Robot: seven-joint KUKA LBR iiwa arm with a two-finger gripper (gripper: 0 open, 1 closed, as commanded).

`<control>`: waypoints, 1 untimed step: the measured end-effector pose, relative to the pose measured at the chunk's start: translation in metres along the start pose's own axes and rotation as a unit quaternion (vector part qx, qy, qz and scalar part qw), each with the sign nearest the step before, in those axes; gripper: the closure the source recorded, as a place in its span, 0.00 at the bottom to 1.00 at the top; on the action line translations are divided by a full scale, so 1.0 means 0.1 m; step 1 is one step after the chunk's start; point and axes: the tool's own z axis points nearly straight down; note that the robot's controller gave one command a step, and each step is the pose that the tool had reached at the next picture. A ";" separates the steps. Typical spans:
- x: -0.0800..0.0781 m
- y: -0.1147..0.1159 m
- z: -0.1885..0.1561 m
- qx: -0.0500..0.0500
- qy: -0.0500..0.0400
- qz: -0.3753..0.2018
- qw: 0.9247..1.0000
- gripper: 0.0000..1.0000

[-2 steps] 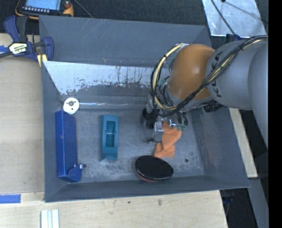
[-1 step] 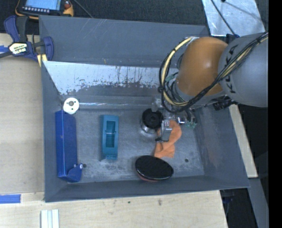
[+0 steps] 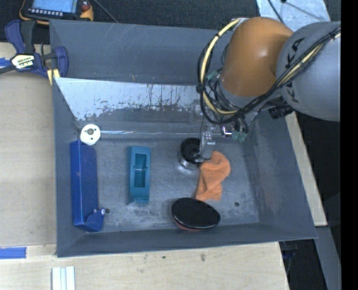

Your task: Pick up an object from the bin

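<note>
Six loose things in the bin (image 3: 166,59): one long blue tube (image 3: 84,186), one white disc (image 3: 90,133), one teal block (image 3: 139,175), one orange cloth (image 3: 213,175), one black knob (image 3: 189,150), one black oval (image 3: 195,214).

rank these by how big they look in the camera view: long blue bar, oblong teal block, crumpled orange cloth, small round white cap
1. long blue bar
2. oblong teal block and crumpled orange cloth: too alike to rank
3. small round white cap

Small black round cap (image 3: 189,151) (shiny-rimmed) mid-bin, touching crumpled orange cloth (image 3: 214,175).
</note>
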 end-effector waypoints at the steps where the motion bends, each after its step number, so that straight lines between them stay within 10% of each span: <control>1: 0.23 -0.15 0.39 -0.001 -0.004 0.004 1.000 0.00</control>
